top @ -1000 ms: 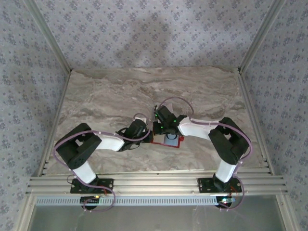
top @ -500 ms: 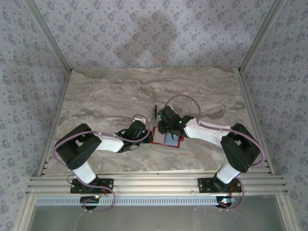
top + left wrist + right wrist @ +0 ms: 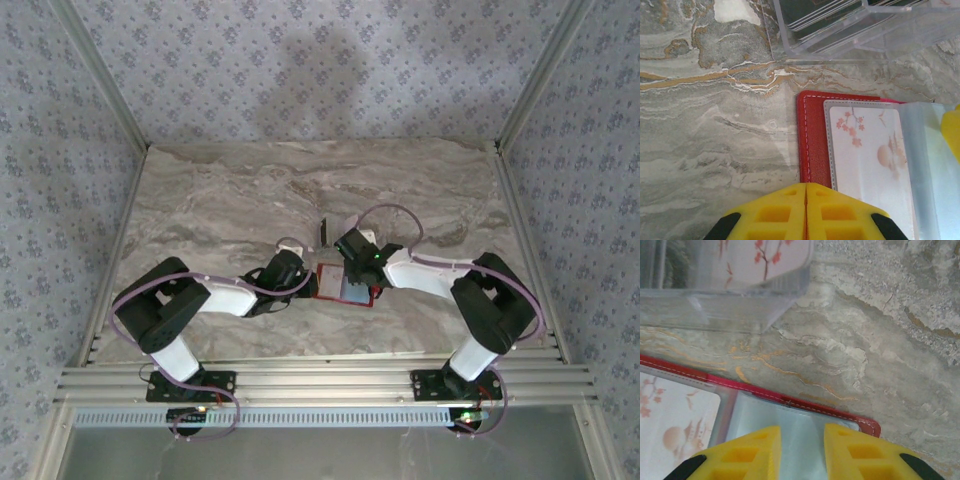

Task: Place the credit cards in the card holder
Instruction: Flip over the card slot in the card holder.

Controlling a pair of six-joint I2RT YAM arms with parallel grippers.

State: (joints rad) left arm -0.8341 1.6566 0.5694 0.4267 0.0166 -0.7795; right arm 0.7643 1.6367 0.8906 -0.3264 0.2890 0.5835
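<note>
The red card holder lies open on the table, centred towards the near edge, with a blossom card in its pocket. The left gripper has its fingers pressed together at the holder's edge; the right gripper hovers over it, slightly spread. If the left one lifts, I'd expect the holder to skid.

Pretty clearly a robot lab test cell: the left arm and right arm are bolted to an aluminium rail at the table edge. They're boxed in by metal corner posts and flower-patterned wall panels — plus a marble-look tabletop.
</note>
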